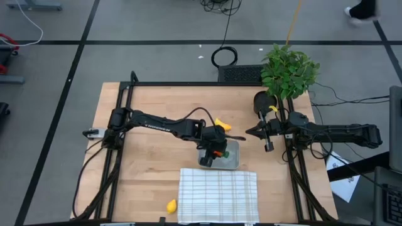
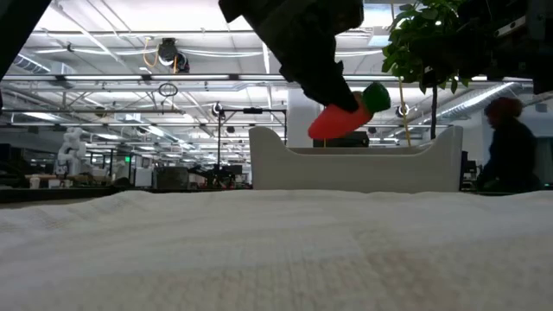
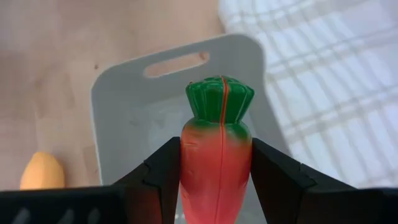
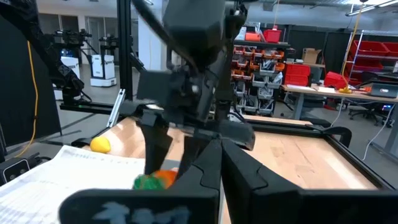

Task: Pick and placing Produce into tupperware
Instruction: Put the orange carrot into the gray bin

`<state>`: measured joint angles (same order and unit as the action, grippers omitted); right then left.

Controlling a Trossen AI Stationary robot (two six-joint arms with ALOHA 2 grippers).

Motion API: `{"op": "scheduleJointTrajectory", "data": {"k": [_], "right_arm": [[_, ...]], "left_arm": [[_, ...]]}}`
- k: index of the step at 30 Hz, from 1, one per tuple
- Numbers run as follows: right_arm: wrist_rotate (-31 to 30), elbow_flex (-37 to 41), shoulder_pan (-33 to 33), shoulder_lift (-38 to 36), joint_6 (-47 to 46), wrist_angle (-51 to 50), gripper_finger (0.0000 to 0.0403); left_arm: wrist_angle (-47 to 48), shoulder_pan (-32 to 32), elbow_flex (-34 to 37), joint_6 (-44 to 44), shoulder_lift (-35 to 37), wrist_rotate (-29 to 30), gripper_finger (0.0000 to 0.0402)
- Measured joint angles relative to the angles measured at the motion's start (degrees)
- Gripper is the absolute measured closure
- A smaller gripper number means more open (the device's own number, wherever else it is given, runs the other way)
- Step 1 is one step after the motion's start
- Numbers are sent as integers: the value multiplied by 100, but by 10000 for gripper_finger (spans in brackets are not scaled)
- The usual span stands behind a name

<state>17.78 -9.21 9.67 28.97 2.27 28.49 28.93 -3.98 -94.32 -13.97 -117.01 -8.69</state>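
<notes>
My left gripper [image 1: 215,148] hangs over the tupperware [image 1: 232,154], a shallow grey tub near the table's middle, and is shut on the orange carrot [image 3: 216,171]. In the low view the carrot [image 2: 339,119] hovers above the tub's rim [image 2: 363,171]. The yellow banana [image 1: 222,124] lies on the wood just beyond the tub's far side. The small lemon piece [image 1: 171,204] rests on the table near the near edge, left of the checked cloth. My right gripper [image 1: 250,132] waits shut and holding nothing, right of the tub. My left gripper pinches the carrot's orange body [image 3: 186,163] between its two fingers [image 3: 163,171], one on each side, slanting down from the table's left. The green top [image 3: 220,99] sticks out past the fingertips. The carrot is lifted clear above the tub, tilted with its green end higher.
A white checked cloth [image 1: 218,194] lies spread at the near edge, just in front of the tub. A leafy potted plant [image 1: 289,70] stands at the far right corner, behind my right arm. Bare wood lies left of the tub.
</notes>
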Motion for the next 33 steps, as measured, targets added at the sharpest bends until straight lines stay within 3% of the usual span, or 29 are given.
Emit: {"op": "scheduleJointTrajectory", "data": {"k": [7, 17, 24, 33], "right_arm": [[0, 0, 0, -1, -4, -178, 403], [0, 1, 0, -1, -1, -214, 403], [0, 0, 0, -1, 10, -214, 403], [0, 0, 0, 22, 36, -205, 403]], "left_arm": [[-236, -111, 332, -369, -2, 565, 238], [-460, -300, 433, -1021, -3, 515, 238], [-670, -226, 431, -458, -25, 279, 238], [-666, -358, 407, 49, -324, 982, 238]]}}
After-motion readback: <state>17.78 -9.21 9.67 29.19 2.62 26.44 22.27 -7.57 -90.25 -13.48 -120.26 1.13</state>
